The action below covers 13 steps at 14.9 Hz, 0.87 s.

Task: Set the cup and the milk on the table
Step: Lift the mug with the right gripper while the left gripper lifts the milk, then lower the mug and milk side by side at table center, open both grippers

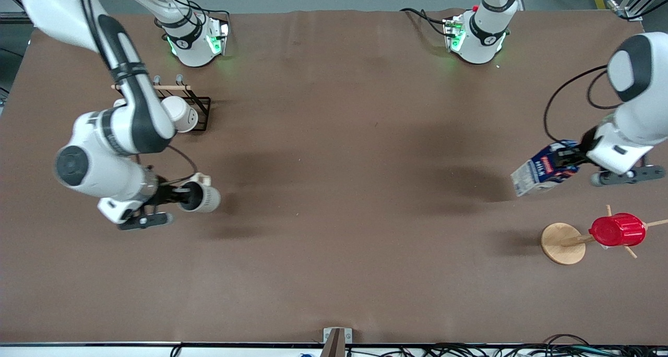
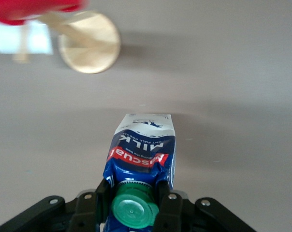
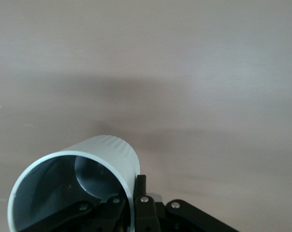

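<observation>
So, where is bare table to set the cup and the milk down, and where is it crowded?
Bare table stretches between the cup in the right gripper and the milk in the left gripper. Crowded spots: the black rack with a white mug, and the wooden disc with the red cup.

A red ribbed cup (image 1: pixel 617 230) hangs on a round-based wooden peg stand (image 1: pixel 562 243); a white mug (image 1: pixel 179 114) sits on a black wire rack (image 1: pixel 202 110).

Left claw (image 1: pixel 566 158) clamped on milk (image 1: pixel 543 171); right claw (image 1: pixel 180 196) pinching cup (image 1: pixel 201 195) rim (both aloft).
</observation>
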### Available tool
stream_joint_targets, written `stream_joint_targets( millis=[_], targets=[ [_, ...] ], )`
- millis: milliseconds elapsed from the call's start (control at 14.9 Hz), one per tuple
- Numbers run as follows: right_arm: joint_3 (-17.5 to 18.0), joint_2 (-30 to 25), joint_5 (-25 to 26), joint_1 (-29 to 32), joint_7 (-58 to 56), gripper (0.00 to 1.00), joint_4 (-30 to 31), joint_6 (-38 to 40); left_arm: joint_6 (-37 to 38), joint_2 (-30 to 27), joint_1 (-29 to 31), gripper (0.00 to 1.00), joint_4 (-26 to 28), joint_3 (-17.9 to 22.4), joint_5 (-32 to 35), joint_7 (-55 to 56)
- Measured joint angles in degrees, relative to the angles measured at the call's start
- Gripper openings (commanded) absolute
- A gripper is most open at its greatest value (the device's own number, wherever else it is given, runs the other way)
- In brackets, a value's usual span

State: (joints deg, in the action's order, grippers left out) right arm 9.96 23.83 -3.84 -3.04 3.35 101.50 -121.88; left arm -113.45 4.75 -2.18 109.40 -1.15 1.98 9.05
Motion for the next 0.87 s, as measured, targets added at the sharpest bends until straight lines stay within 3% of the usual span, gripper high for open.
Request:
stream_joint_targets(
  millis=[202, 403, 672, 874],
  targets=[
    [8.5, 0.2, 4.3, -1.3, 13.2, 0.0, 0.2, -3.3, -0.2, 2.2, -0.7, 0.23, -1.3, -9.1, 0.0, 7.2],
    [14.5, 2.0, 12.6, -3.2, 27.7, 0.0, 0.1, -6.2, -0.4, 6.7, -1.0, 0.22, -5.8, -15.4, 0.8, 13.6],
    [19.0, 9.6, 25.2, -7.0, 45.2, 0.0, -2.3, -8.2, -0.3, 9.9, -0.9, 0.22, -8.3, -21.2, 1.2, 18.9],
    [20.0, 15.6, 29.0, -10.1, 50.7, 0.0, -7.2, -8.5, -0.1, 12.3, -1.0, 0.22, -10.0, -25.9, 2.4, 23.3]
  ],
)
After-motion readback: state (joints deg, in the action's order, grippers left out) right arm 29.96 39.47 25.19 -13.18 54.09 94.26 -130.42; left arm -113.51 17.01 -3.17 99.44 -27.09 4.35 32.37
